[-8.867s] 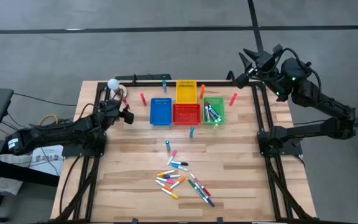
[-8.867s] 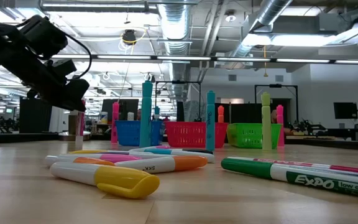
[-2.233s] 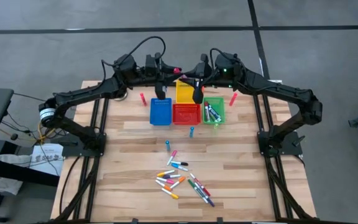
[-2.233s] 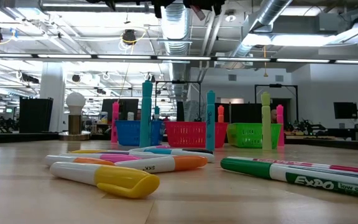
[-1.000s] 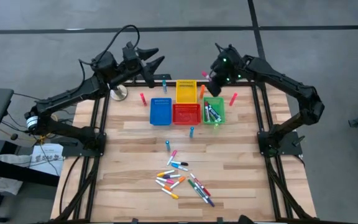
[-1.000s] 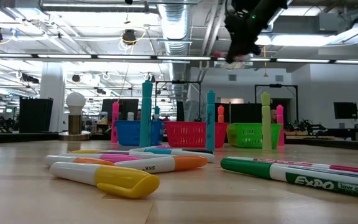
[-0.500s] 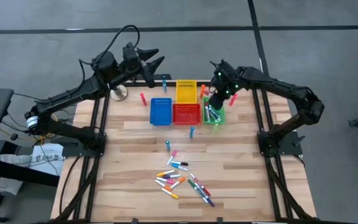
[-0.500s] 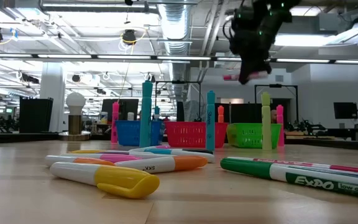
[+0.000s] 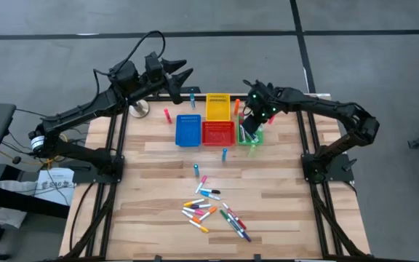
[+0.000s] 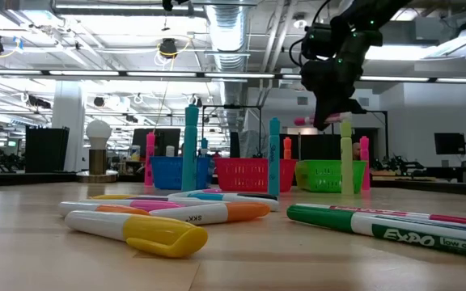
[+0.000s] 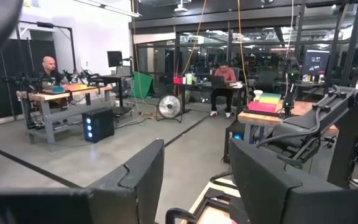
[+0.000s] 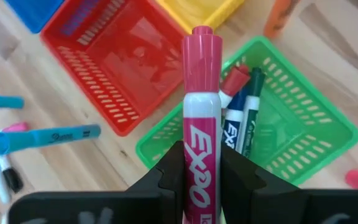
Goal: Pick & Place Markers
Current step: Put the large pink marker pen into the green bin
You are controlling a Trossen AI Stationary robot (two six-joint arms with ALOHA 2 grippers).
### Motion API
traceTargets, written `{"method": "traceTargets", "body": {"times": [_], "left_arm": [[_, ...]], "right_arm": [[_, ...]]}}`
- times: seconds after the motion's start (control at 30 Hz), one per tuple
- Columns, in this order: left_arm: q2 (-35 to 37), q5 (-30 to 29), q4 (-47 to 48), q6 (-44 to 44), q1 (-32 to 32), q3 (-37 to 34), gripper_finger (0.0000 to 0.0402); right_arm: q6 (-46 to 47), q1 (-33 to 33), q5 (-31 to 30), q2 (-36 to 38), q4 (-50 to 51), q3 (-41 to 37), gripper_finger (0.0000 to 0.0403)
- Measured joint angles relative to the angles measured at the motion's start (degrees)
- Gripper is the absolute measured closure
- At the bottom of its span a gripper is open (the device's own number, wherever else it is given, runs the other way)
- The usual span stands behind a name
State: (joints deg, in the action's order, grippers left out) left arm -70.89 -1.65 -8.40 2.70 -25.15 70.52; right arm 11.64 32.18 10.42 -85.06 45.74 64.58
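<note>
My right gripper (image 9: pixel 249 125) hovers over the green bin (image 9: pixel 254 141), shut on a pink marker (image 12: pixel 199 118); the low view shows the gripper (image 10: pixel 328 120) above the green bin (image 10: pixel 324 175). That green bin (image 12: pixel 291 130) holds several markers lying flat. A pile of loose markers (image 9: pixel 213 211) lies on the near half of the table. My left gripper (image 9: pixel 182 69) is raised over the table's far left edge, open and holding nothing. My right gripper pinches the pink marker's white barrel (image 12: pixel 194 163) between its two fingers. The marker lies across the fingers, its pink cap (image 12: pixel 201 62) reaching out to one side. The fingers slant down from the far right. The marker is lifted clear, above the green bin.
Blue (image 9: pixel 188 129), red (image 9: pixel 217 133) and yellow (image 9: pixel 217 106) bins sit left of the green one. Single markers stand upright around them, such as teal ones (image 9: pixel 224 153) (image 9: pixel 196 169) and pink ones (image 9: pixel 167 115) (image 9: pixel 273 115). A white ball on a stand (image 9: pixel 138 109) is at the far left.
My right gripper has come down toward the green bin with the pink marker and tipped further downward, moving a little toward the table's near edge. The marker stays in the hold.
</note>
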Motion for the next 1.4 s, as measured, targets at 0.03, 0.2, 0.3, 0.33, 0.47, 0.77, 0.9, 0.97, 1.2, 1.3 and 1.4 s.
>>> {"method": "traceTargets", "body": {"times": [0.03,0.2,0.3,0.33,0.47,0.77,0.9,0.97,1.2,1.3,1.4], "left_arm": [[0.0,0.0,0.0,0.0,0.0,0.0,0.022],[0.0,0.0,0.0,-0.2,0.2,0.0,0.022],[0.0,0.0,0.0,-0.2,0.5,0.0,0.022],[0.0,0.1,0.0,-0.2,0.5,0.0,0.022],[0.0,0.0,0.0,-0.2,0.5,0.0,0.022],[0.0,0.0,0.1,-0.2,0.5,0.0,0.022],[0.0,0.0,0.1,-0.2,0.5,0.0,0.022],[0.0,0.0,0.1,-0.2,0.5,0.0,0.022],[0.0,0.0,0.3,-0.2,0.5,0.0,0.022],[0.0,0.0,0.5,-0.2,0.5,0.0,0.022],[0.0,0.0,0.6,-0.2,0.5,0.0,0.022]], "right_arm": [[0.7,-0.2,-0.5,0.0,0.0,0.0,0.0346],[3.5,-1.2,-5.1,-0.6,0.7,0.0,0.0334],[4.0,-1.8,-6.2,-1.2,0.5,0.0,0.0327],[4.0,-1.8,-6.1,-1.4,0.6,0.0,0.0325],[4.0,-2.6,-6.1,-2.6,0.5,0.0,0.0323],[3.3,-3.3,-7.0,-3.9,2.0,0.0,0.0322],[2.9,-3.3,-7.0,-4.0,2.2,0.0,0.0322],[2.9,-3.3,-7.3,-3.9,2.2,0.0,0.0321],[2.0,-3.3,-7.4,-3.9,2.4,0.0,0.0314],[1.9,-3.3,-7.4,-3.9,2.4,0.0,0.0302],[1.9,-3.3,-7.5,-3.9,2.4,0.0,0.0285]]}}
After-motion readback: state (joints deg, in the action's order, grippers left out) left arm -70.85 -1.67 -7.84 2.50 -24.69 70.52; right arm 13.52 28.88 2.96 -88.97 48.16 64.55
